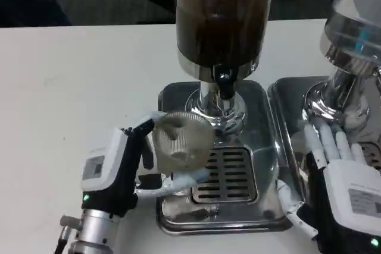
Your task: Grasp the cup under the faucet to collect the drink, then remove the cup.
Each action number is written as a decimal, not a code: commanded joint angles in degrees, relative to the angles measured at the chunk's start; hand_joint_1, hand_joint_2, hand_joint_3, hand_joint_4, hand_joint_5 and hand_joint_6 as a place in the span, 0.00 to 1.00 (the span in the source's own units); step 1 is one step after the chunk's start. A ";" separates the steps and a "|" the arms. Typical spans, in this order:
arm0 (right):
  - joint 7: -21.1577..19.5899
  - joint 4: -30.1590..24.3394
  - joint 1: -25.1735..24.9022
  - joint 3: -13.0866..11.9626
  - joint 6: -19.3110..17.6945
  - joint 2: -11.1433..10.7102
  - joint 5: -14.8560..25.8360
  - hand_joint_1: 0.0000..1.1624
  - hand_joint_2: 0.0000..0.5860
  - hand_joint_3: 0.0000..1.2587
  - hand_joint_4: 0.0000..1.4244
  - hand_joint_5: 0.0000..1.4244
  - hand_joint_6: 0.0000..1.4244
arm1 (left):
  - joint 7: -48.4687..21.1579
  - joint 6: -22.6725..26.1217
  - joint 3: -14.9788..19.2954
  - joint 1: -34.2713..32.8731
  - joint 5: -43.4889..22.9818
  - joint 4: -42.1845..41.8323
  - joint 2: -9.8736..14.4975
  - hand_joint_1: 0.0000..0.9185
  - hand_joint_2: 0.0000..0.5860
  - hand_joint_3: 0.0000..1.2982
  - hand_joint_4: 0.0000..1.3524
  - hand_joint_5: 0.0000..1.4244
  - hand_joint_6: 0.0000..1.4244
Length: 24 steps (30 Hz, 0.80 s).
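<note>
1. Left hand (128,162) sits at the left edge of the steel drip tray (172,96), fingers wrapped around a clear ribbed cup (178,138); a thumb or finger curls under the cup from below.
2. Cup is held tilted, mouth facing up toward the camera, over the left-front part of the tray, just left of the slotted grate (229,173). It looks lifted off the tray; contact with the tray cannot be told. Contents cannot be told.
3. Cup is just in front of and a bit left of the black faucet (224,84), not directly beneath it.
4. Faucet sticks out of the dark drink dispenser (220,16), which stands on a chrome pedestal (214,108) at the rear middle of the tray. Tank holds dark liquid.
5. Right hand (333,165) lies at the right edge of that tray, over the gap to a second tray (286,96); fingers straight, close side by side, pointing away from the robot, holding nothing. Fingertips reach near the chrome base of a second dispenser (351,28) with a clear tank, at the table's right rear edge.
6. Both trays rest on the white table (77,75), near its front edge, touching or nearly touching side by side.
7. Silver left forearm (89,233) enters from the front edge, lower left.
</note>
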 commanded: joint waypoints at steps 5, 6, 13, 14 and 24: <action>-0.40 -1.68 1.82 -0.65 0.68 1.42 0.64 0.21 0.87 0.04 0.00 0.00 0.00 | 3.40 2.84 -4.10 -8.85 3.95 5.78 -4.16 0.77 0.00 0.66 0.75 0.80 0.94; -0.38 -1.76 1.94 -0.67 0.67 1.57 0.66 0.21 0.87 0.04 0.00 0.00 0.00 | 3.25 3.34 -4.45 -9.91 3.96 6.92 -4.92 0.77 0.00 0.66 0.75 0.80 0.94; -0.30 -3.02 2.85 -0.87 1.46 2.36 -0.22 0.18 0.87 0.04 0.00 0.00 0.00 | 2.28 4.88 -5.67 -13.93 3.62 12.27 -7.63 0.78 0.00 0.66 0.76 0.80 0.94; -0.27 -3.06 2.90 -0.92 1.53 2.34 -0.20 0.18 0.87 0.04 0.00 0.00 0.00 | 2.26 5.13 -5.98 -14.25 3.83 12.72 -7.89 0.78 0.01 0.66 0.76 0.80 0.94; -0.25 -3.36 3.25 -1.08 1.71 2.48 0.00 0.17 0.88 0.04 0.00 0.00 0.00 | 1.14 4.94 -8.46 -13.87 3.90 14.72 -8.59 0.81 0.00 0.65 0.75 0.80 0.94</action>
